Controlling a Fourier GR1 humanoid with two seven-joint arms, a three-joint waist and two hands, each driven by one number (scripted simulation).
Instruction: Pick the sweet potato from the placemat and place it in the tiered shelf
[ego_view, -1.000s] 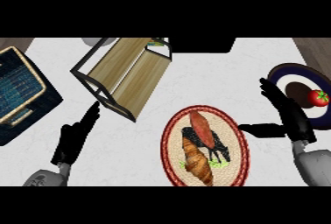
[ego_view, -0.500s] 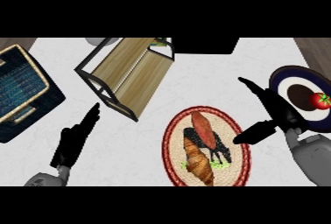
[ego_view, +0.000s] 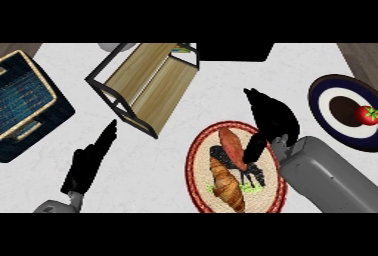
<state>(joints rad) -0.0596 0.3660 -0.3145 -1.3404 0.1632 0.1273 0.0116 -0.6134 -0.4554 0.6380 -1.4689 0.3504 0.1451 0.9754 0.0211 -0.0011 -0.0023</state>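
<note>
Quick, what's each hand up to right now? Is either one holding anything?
Left hand: open, holding nothing.
Right hand: open, holding nothing, its thumb over the placemat near the sweet potato.

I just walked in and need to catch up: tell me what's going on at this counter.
The robot's right hand is over the round woven placemat, open, its thumb beside the reddish sweet potato. The potato lies on the mat among other food and is not yet grasped. The left hand is open with straight fingers at the lower left, holding nothing. The tiered shelf, where the potato should go, stands further back, left of the mat.
</note>
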